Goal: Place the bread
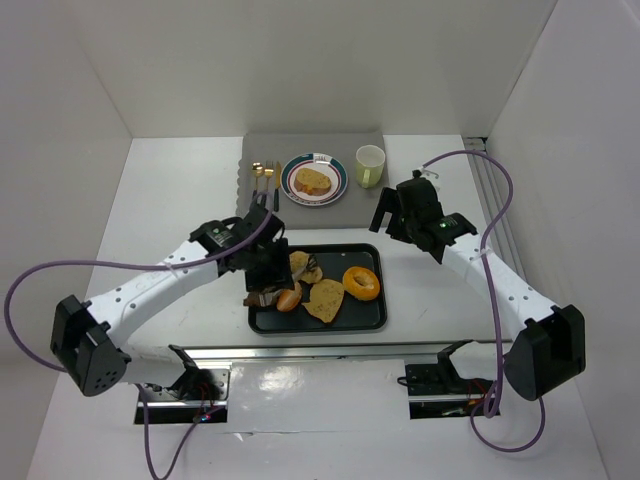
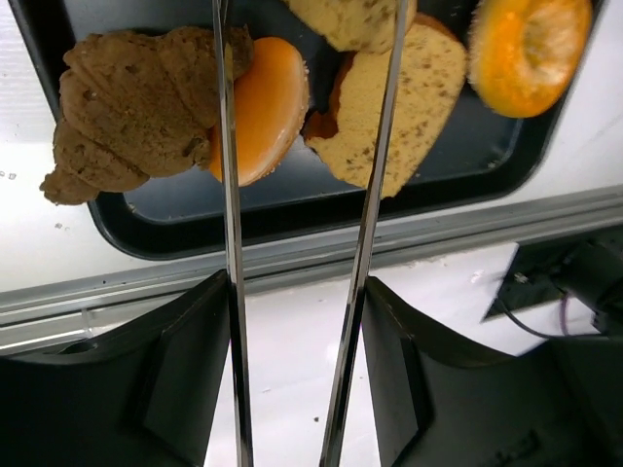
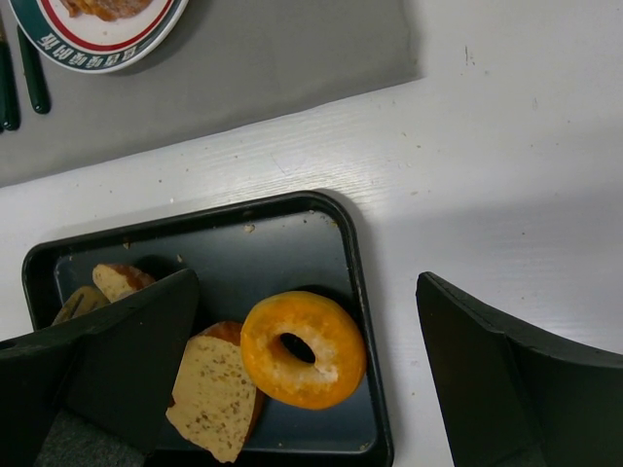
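The left arm reaches from its base at 7 o'clock across to the black rectangular tray (image 1: 366, 316) (image 2: 467, 165) (image 3: 282, 253) at the middle of the white table (image 1: 170, 190). Its wrist is bent down, so the left gripper (image 1: 268, 262) (image 2: 295, 292) hangs over the tray's 9 o'clock side. Its fingers (image 2: 195, 341) press on the outsides of thin metal tongs (image 2: 232, 292), pinching them.

In the left wrist view one blade crosses the brown croissant (image 2: 127, 107) (image 1: 262, 298) and the round orange bun (image 2: 268, 107) (image 1: 289, 298). The other crosses the speckled tan bread slice (image 2: 409, 107) (image 1: 325, 298) (image 3: 214, 399). The blade tips run out of frame, so I cannot tell whether they grip anything.

An orange ring doughnut (image 1: 361, 283) (image 2: 526, 49) (image 3: 302, 348) lies at the tray's 3 o'clock.

The right arm bends from 5 o'clock up toward 1 o'clock. The right gripper (image 1: 392, 215) (image 3: 307, 282) is spread wide and empty just beyond the tray's back right corner.

At 12 o'clock a grey placemat (image 1: 360, 205) carries a round rimmed plate (image 1: 343, 185) with another bread piece (image 1: 312, 180).
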